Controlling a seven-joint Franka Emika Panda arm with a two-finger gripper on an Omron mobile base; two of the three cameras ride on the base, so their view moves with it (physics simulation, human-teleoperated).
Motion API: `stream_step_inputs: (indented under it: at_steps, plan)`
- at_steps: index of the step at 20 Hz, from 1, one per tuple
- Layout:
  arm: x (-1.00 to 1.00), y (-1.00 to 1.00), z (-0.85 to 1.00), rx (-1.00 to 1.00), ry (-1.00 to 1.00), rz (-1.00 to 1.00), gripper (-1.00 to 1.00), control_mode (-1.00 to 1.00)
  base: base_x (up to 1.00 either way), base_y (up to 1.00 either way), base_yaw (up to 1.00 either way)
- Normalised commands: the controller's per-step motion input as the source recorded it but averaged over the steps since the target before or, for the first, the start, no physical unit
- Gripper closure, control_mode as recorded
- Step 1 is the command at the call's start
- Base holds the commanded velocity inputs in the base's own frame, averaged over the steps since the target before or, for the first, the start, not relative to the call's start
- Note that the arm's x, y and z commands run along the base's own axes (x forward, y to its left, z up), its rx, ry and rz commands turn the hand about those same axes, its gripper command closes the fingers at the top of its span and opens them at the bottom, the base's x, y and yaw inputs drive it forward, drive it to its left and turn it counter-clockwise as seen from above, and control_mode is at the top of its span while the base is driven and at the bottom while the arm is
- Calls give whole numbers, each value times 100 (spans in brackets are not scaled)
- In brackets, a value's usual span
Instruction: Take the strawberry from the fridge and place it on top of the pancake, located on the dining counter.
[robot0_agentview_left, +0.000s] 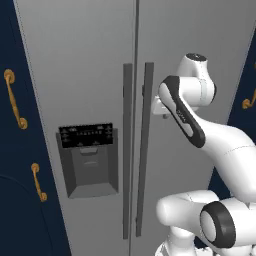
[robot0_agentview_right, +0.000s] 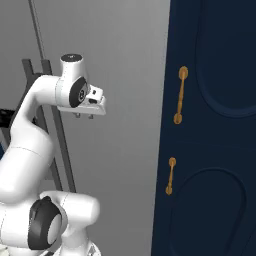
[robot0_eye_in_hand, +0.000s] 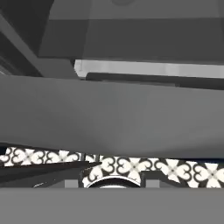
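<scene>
Grey fridge (robot0_agentview_left: 85, 65) doors stand closed, twin dark handles (robot0_agentview_left: 136, 150) meeting at the centre seam. Navy cabinets (robot0_agentview_right: 210, 125) with gold pulls (robot0_agentview_right: 180, 95) flank it. Gripper (robot0_agentview_right: 84, 116) hangs before the right-hand door, fingers drawn together on nothing.

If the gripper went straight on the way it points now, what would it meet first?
The gripper points down in front of the closed fridge; likely the patterned floor, though depth is unclear.
</scene>
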Motion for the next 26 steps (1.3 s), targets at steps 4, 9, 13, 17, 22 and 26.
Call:
stream_step_inputs:
  at_steps: [4, 9, 13, 17, 22, 26]
  plan:
    - [-27, 1, 0, 0, -1, 0, -100, 100, -25, 0, 0]
    - [0, 0, 0, 0, 0, 0, -100, 100, -79, 30, -6]
    - [0, 0, 0, 0, 0, 0, -100, 100, -19, 61, -11]
    - [0, 0, 0, 0, 0, 0, -100, 100, -13, 43, -10]
    - [0, 0, 0, 0, 0, 0, -100, 100, -44, 9, -4]
    - [0, 0, 0, 0, 0, 0, -100, 100, -43, 25, -2]
